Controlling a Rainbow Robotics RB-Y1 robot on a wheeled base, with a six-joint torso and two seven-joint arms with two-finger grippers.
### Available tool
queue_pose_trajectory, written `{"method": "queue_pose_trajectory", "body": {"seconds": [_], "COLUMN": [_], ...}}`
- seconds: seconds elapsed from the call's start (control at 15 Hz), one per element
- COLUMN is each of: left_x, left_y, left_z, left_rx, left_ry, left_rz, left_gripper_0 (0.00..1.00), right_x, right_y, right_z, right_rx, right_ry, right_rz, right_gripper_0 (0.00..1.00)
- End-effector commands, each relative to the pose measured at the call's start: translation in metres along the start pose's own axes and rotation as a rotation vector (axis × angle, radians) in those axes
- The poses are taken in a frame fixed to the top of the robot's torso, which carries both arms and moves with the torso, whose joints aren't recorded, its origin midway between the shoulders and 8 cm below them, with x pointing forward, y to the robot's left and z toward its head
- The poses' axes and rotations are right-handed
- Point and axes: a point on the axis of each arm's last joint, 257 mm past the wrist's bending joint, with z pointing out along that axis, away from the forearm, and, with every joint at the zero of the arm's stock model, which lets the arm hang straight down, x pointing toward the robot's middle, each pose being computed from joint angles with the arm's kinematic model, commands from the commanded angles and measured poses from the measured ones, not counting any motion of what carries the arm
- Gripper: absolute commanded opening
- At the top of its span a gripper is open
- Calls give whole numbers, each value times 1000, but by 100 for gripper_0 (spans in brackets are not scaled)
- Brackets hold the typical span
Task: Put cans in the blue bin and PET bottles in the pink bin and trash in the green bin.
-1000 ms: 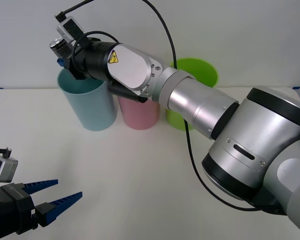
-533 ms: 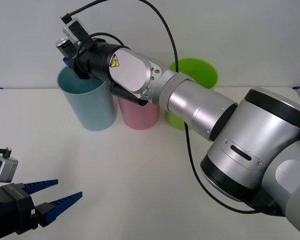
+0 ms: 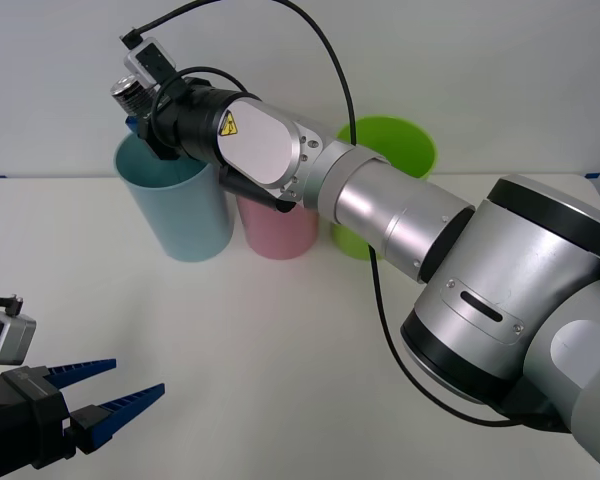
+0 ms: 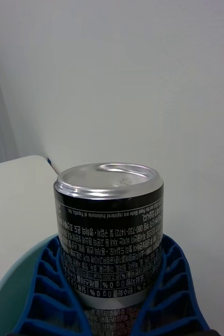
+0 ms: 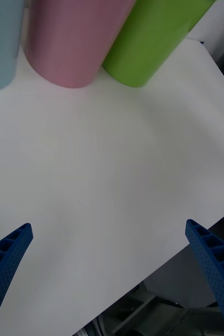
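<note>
can (image 4: 109, 231): black-and-grey printed side, shiny silver top; I hold it in the air over the far-left part of the table, at the far rim of the blue bin.
my right gripper (image 4: 112, 294): its blue ribbed fingers (image 4: 49, 294) are clamped on the can's lower sides, one on each flank; the can's upper half stands free above them.
blue bin (image 3: 175, 205): leftmost of the three, standing upright at the far side of the table; its open mouth lies just below my right gripper, and a strip of its light-blue rim (image 4: 7, 286) shows beside my fingers.
pink bin (image 3: 277, 228): just right of the blue bin, close beside it; my right arm crosses over its mouth and hides the rim.
green bin (image 3: 388, 150): right of the pink bin, close beside it; its far rim shows, the near side is behind my arm.
my left gripper (image 3: 108, 395): held well above the near-left corner of the table, fingers spread wide with nothing between them, well apart from the bins.
table (image 3: 240, 340): white; a broad bare stretch lies between the bins and my left gripper, and its near edge (image 5: 159, 262) runs close past my left fingers.
wall: plain white, rising directly behind the bins at the table's far edge.
</note>
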Motion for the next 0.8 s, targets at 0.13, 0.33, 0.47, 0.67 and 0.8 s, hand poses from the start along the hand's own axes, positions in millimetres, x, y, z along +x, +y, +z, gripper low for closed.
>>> {"method": "queue_pose_trajectory", "body": {"seconds": [0.13,0.33,0.47,0.67,0.8], "left_x": [0,0,0,0,0], "left_y": [0,0,0,0,0], "left_z": [0,0,0,0,0], "left_rx": [0,0,0,0,0], "left_ry": [0,0,0,0,0], "left_rz": [0,0,0,0,0], "left_gripper_0": [100,100,100,100,100], "right_x": [-1,-1,-1,-1,-4], "right_y": [0,-1,-1,0,3], "right_z": [0,0,0,0,0], "right_rx": [1,4,4,3,-5], "right_ry": [-3,-4,-4,-4,-11], "right_rz": [-6,-6,-4,-4,2], "right_gripper_0": [98,100,100,100,100]}}
